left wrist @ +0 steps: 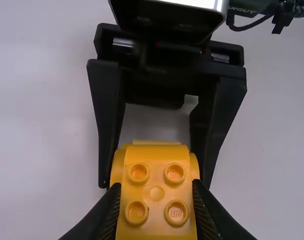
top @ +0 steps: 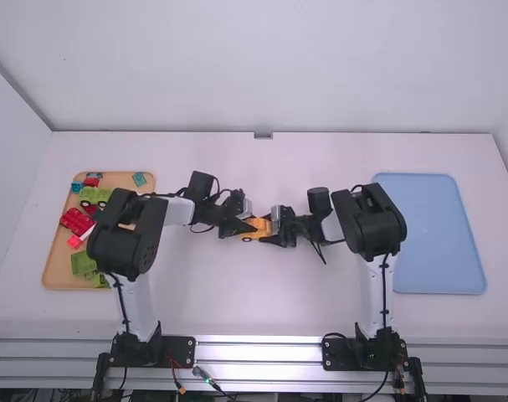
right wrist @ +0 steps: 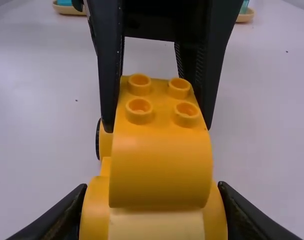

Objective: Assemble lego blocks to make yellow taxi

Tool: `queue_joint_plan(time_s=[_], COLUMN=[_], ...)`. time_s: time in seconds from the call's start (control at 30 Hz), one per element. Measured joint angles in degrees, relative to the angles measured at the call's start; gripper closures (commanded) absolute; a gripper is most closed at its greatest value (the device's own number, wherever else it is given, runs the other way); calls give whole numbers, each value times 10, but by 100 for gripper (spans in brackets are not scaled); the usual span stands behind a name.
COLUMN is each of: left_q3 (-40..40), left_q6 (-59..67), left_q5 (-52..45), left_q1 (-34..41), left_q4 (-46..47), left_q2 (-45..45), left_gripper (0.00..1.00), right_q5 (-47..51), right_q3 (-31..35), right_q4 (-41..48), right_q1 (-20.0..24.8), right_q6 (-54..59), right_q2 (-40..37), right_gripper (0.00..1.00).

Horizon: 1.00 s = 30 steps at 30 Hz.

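The yellow taxi (top: 257, 225) is between the left gripper (top: 246, 227) and the right gripper (top: 271, 229), both clamped on its sides.

Looks like smooth, shiny plastic on the yellow blocks (right wrist: 161, 170). Looks smooth but not shiny on the white table (top: 262, 310). Shines like metal on the near rail (top: 258, 342). Seems smooth on the blue tray (top: 433, 243), right.

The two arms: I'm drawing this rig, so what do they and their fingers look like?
The left arm and right arm match: white links, chunky black joints and thin dark cables running along them. Their fingers are black, long and tapered towards the tips.
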State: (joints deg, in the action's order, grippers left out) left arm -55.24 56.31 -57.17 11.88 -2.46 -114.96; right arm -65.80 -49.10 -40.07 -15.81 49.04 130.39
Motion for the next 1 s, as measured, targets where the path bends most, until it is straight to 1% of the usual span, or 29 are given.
queue_joint_plan(time_s=[0.47,0.7,0.87,1.0], left_q3=[-2,5,36,74], left_q6=[-45,-57,-53,-43], left_q5=[54,107,129,127], left_q1=[15,29,37,37], left_q4=[-7,1,-40,-109], left_q2=[14,39,60,65], left_gripper=[98,98,98,98], right_q5=[4,5,4,6], right_q3=[0,0,0,0], right_q4=[-3,-4,-4,-5], right_q1=[5,4,4,4], right_q6=[-4,-5,-5,-6], right_q2=[0,0,0,0], right_gripper=[55,55,55,55])
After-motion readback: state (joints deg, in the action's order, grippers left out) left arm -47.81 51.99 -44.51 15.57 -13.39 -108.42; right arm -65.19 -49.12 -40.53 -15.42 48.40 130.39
